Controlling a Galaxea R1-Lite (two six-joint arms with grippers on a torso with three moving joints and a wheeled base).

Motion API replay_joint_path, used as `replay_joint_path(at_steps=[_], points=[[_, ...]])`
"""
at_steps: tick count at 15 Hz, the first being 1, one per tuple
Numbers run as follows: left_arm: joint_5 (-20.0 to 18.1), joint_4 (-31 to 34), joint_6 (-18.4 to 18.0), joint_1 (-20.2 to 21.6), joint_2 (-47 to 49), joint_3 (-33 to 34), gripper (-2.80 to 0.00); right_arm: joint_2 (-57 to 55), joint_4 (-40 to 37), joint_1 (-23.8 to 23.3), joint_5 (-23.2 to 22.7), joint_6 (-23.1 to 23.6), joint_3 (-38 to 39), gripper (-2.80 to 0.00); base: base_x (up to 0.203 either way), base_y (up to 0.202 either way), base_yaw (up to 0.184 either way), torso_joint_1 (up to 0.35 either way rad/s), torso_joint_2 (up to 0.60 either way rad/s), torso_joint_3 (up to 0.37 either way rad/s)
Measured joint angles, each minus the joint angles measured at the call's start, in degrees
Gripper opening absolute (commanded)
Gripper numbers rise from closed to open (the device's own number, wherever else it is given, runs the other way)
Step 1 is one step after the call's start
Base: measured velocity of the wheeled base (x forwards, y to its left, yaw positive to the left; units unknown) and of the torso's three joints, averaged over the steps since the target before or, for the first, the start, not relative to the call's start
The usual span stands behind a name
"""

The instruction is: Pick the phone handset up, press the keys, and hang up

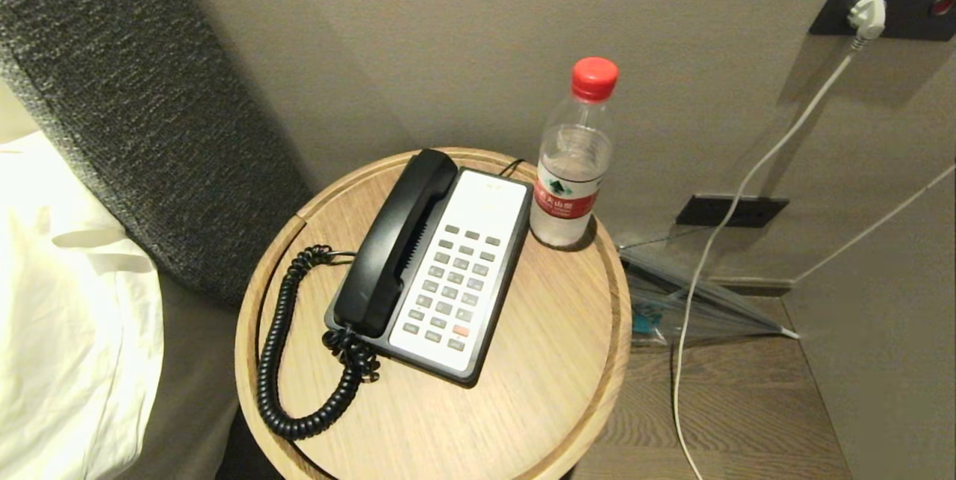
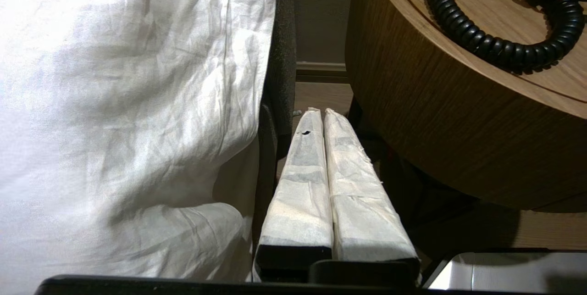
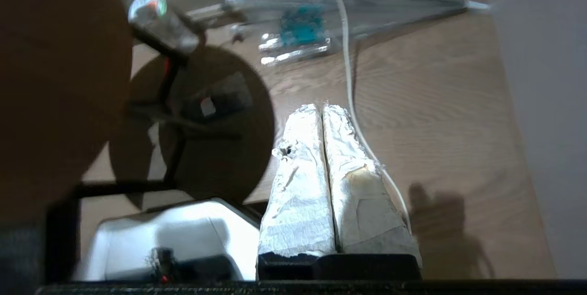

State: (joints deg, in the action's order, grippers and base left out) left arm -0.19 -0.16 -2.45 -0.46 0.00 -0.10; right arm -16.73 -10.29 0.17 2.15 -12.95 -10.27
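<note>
A: Where's the handset [image 1: 394, 240]?
B: Seated in its cradle on the left side of the phone base [image 1: 448, 278], on the round side table [image 1: 553, 383]. Coiled cord [image 1: 287, 346] loops off its near end toward the table's front-left rim.
A: Arms?
B: Neither is over the table. Left gripper [image 2: 319, 112] hangs low in the gap between the bed sheet [image 2: 128, 102] and the table's side, wrapped fingers pressed together, holding nothing. Looks parked there to stay clear.
A: Right one?
B: Right gripper [image 3: 321, 108] is down beside the table, over the wood floor [image 3: 435, 116], by a white cable [image 3: 346, 56]. Fingers also together, nothing in them.
A: Anything in the way?
B: Water bottle [image 1: 571, 159] stands just beside the base's far right corner. I'd keep reaches clear of it.
</note>
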Motion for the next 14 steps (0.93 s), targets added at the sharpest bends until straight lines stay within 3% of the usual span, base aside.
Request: replay_joint_path(at_steps=[5, 14], points=[[0.01, 0.0, 0.02, 0.05, 0.0, 0.0, -2.8, 8.11, 8.38, -0.41, -0.78, 9.32, 7.47, -2.8, 0.0, 0.0, 0.0, 0.0, 0.0, 0.0], [0.01, 0.0, 0.02, 0.02, 0.0, 0.0, -2.8, 15.47, 8.28, -0.17, -0.86, 10.94, 8.79, -2.8, 0.0, 0.0, 0.0, 0.0, 0.0, 0.0]])
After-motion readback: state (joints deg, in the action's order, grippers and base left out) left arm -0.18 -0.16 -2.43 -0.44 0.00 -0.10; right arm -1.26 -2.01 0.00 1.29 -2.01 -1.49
